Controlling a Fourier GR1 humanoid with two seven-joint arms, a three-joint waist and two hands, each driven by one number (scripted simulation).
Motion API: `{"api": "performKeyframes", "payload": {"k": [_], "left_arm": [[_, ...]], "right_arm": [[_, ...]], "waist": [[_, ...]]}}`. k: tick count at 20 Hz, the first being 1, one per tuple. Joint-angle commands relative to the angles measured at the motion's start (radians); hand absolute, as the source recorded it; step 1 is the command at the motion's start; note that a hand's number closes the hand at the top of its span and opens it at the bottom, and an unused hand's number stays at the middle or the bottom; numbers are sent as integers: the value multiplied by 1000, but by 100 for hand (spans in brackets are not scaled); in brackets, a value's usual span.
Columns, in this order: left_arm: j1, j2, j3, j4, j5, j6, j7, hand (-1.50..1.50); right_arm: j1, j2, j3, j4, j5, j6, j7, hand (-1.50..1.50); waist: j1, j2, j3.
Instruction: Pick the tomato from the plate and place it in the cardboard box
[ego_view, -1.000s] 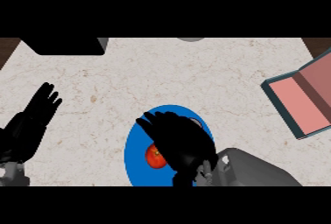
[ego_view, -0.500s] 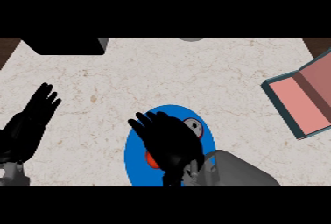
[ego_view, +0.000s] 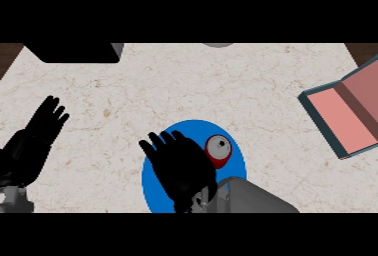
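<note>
Counter (ego_view: 221, 85): pale speckled stone top, seen from steeply above.
Plate (ego_view: 193, 127): blue, round, at lower centre; much of it covered by the right hand and forearm.
Can (ego_view: 218, 151): red, with a pale grey round patch on top; lies on the plate's right part, just beside the right hand's right edge. Whether hand and can touch: cannot tell.
Right hand (ego_view: 179, 167): over the plate's middle, fingers spread and fairly straight, pointing up and left; holds nothing. Its grey forearm comes in from the lower edge.
Left hand (ego_view: 35, 140): at the left edge, open, fingers straight and pointing up; resting on or over the bare counter, well apart from the plate.
Box (ego_view: 347, 117): at the right edge, tilted, dark rim, pinkish inside, partly cut off by the frame; well apart from the plate.
Dark block (ego_view: 74, 52): black, at the top left edge of the counter.
Grey object (ego_view: 218, 45): small, at top centre, mostly cut off.
</note>
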Motion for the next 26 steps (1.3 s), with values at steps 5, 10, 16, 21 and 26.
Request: {"api": "performKeyframes", "payload": {"k": [5, 10, 16, 21, 26], "left_arm": [[9, -17, 24, -25, -9, -13, 21, 0], [2, -32, 15, -45, -27, -22, 40, 0], [-53, -59, 16, -11, -55, -12, 51, 0], [-50, -20, 95, 53, -13, -91, 10, 0], [0, -60, 65, -66, -42, -61, 68, 0]], "right_arm": [[8, 37, 4, -25, 8, 67, 134, -150], [100, 37, 20, 24, 152, 78, 15, -150], [112, 38, 39, 99, 174, 44, -34, -150], [75, 38, -27, 138, 180, 98, -72, -150], [103, 38, 36, 196, 192, 12, -73, -150]], "waist": [[1, -1, 0], [-1, 0, 0], [-1, 1, 0], [0, 1, 0], [3, 0, 0]]}}
